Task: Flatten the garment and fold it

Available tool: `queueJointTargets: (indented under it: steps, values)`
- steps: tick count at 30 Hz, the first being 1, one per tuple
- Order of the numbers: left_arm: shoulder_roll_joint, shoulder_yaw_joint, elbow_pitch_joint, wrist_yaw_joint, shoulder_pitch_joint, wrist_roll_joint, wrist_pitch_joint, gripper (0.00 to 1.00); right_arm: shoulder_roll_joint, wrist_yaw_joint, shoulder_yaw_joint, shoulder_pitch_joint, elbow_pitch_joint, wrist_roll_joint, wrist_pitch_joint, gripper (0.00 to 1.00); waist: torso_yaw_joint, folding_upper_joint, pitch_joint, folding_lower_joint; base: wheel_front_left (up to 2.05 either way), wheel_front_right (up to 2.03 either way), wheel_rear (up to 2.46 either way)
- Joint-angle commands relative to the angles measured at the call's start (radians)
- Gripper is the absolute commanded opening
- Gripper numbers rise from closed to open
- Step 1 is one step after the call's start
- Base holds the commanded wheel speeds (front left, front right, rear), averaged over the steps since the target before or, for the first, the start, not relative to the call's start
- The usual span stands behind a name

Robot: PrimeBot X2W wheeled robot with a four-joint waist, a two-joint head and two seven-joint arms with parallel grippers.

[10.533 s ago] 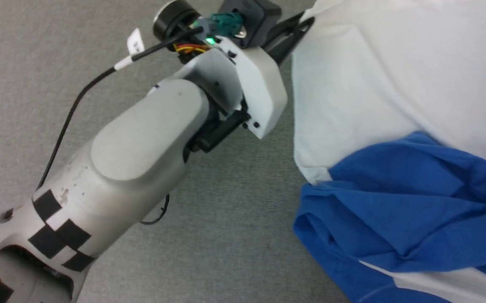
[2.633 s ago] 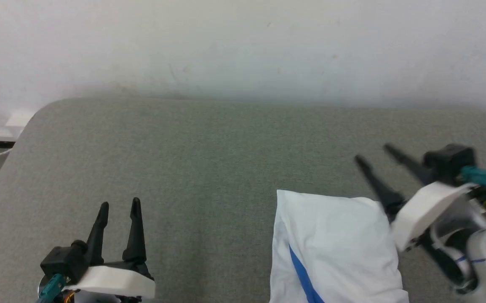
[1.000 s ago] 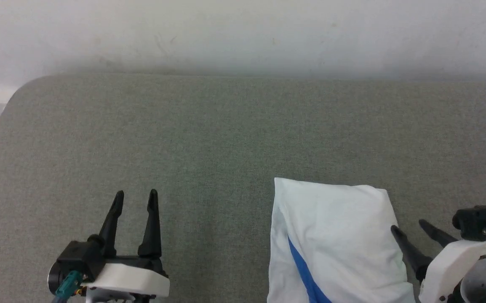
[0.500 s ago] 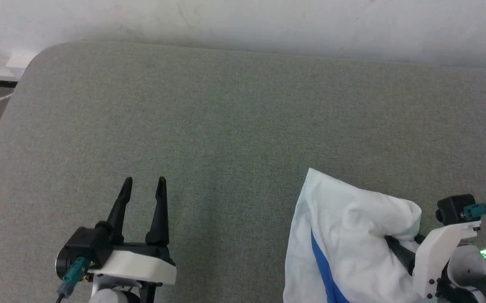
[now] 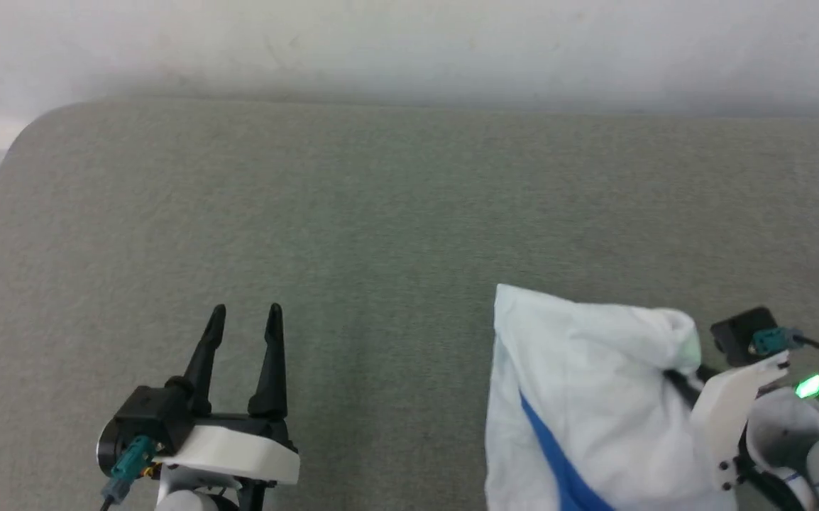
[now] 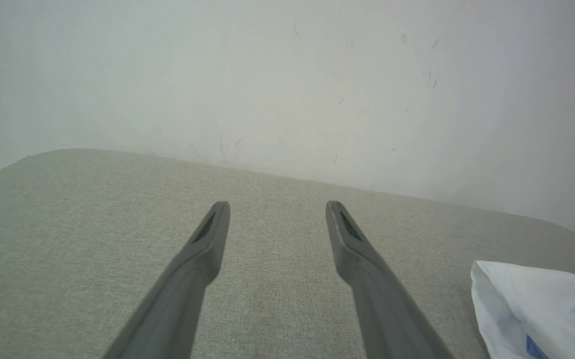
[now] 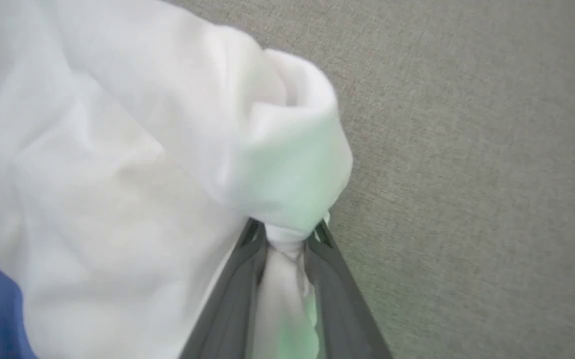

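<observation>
Head view, lower right: shows a thin white T-shirt (image 5: 580, 383) with a royal-blue diagonal stripe (image 5: 558, 461), folded into a compact bundle on a grey-green woven fabric surface (image 5: 381, 213) and running off the bottom edge. Finds the bundle's upper right corner bunched, rolled over and raised a little above the rest. Puts the right gripper (image 5: 675, 375) right at that corner, its dark fingers mostly buried in cloth, with a lit green lamp (image 5: 809, 387) just behind, near the right edge. Right wrist view: confirms the hold, with the two grey fingers (image 7: 230, 299) drawn close together and pinching a twisted tuck of white cloth. Has the puffed corner ballooning just past the tips, blue fabric at the lower left of the frame and bare surface on the right. Head view, lower left: places the left gripper (image 5: 246, 312) well apart from the T-shirt, over bare surface, fingers pointing up the frame, spread and holding nothing. Left wrist view: shows the same spread fingers mid-frame, the T-shirt's white edge at the lower right, and a plain white scuffed wall (image 6: 267, 75) across the top.
</observation>
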Motion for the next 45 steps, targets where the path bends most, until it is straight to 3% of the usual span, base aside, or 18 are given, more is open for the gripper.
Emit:
queueJointTargets:
  steps: [1,9,14,20,36,45]
  values:
    - [-0.001,-0.01,-0.001,-0.007,0.003,0.003,-0.005,1.0,-0.04,-0.002,0.01,-0.029,-0.021,-0.017,-0.002,0.0,-0.067,0.0,-0.021,0.0,0.0,0.0,0.0]
    - [-0.001,-0.065,-0.017,-0.012,-0.048,0.006,-0.005,1.0,-0.247,-0.002,0.079,-0.142,-0.091,-0.022,0.028,0.0,-0.204,0.0,0.058,0.0,0.0,0.0,0.0]
    - [-0.001,-0.09,-0.029,-0.017,-0.104,0.022,-0.005,1.0,-0.352,-0.002,0.078,-0.199,-0.046,-0.011,-0.003,0.0,-0.25,0.0,0.148,0.0,0.0,0.0,0.0]
    - [-0.001,-0.099,-0.042,-0.027,-0.164,0.051,-0.005,1.0,-0.432,-0.002,0.034,-0.247,0.075,-0.003,-0.092,0.0,-0.255,0.0,0.251,0.0,0.0,0.0,0.0]
    - [0.01,-0.094,-0.095,-0.042,-0.269,0.067,-0.005,1.0,-0.523,-0.002,-0.114,-0.385,0.467,-0.099,-0.373,0.0,-0.186,0.0,0.435,0.0,0.0,0.0,0.0]
    - [0.013,-0.092,-0.093,-0.043,-0.272,0.071,-0.005,1.0,-0.486,-0.002,-0.17,-0.465,0.652,-0.16,-0.452,0.0,-0.171,0.0,0.436,0.0,0.0,0.0,0.0]
